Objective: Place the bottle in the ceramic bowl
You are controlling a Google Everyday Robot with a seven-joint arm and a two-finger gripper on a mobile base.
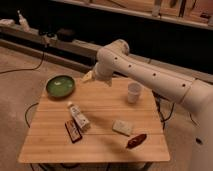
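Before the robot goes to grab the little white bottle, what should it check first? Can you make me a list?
1. Small white oblong bottle lies free on the wooden table, nothing on top of it: ok.
2. Round glossy green bowl is empty: ok.
3. Gripper lined up over the bottle: not ok. It hangs near the table's back edge, between the bowl and the white cup.
4. Room beside the bottle: the flat red-and-black box lies close along it. Touching or not: cannot tell.
5. Bare table between bottle and bowl: ok.
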